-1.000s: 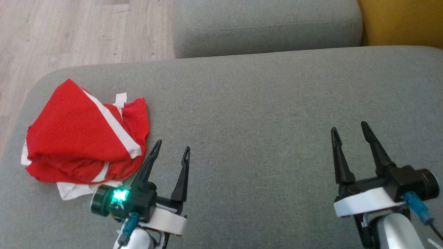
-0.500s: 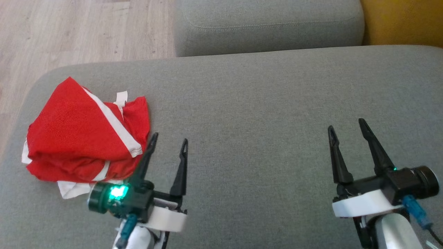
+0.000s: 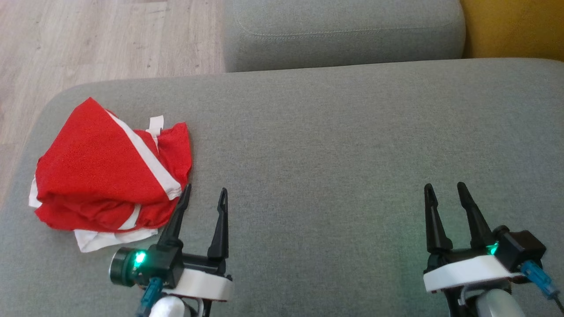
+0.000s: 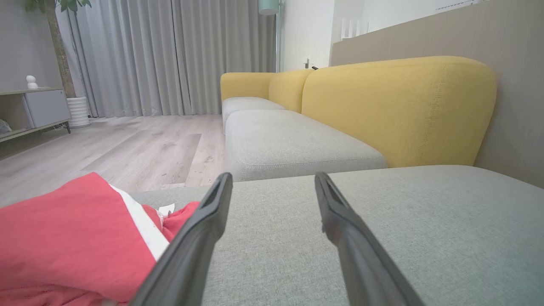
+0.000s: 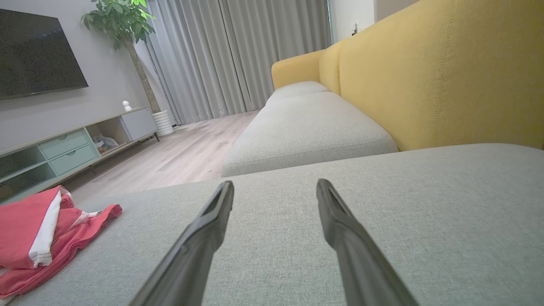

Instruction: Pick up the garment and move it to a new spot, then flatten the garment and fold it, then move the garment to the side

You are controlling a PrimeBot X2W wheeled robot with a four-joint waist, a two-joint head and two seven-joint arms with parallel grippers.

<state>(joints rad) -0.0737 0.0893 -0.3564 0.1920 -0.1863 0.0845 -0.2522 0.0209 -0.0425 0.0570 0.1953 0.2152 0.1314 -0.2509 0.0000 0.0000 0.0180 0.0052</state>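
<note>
Spanning most of your head view, the grey seat cushion (image 3: 335, 145) carries the red garment (image 3: 105, 171) near its left end. It lies in rumpled layers with white trim poking out underneath. Your left gripper (image 3: 206, 188) sits just beside the garment's right edge, fingers spread and holding nothing. Your right gripper (image 3: 444, 185) is well apart, also spread and empty. Judging by the untidy heap, you're on the pickup step. Next you'd need to swing the left gripper leftward, lower it over the nearest red edge, and pinch through all the layers.
</note>
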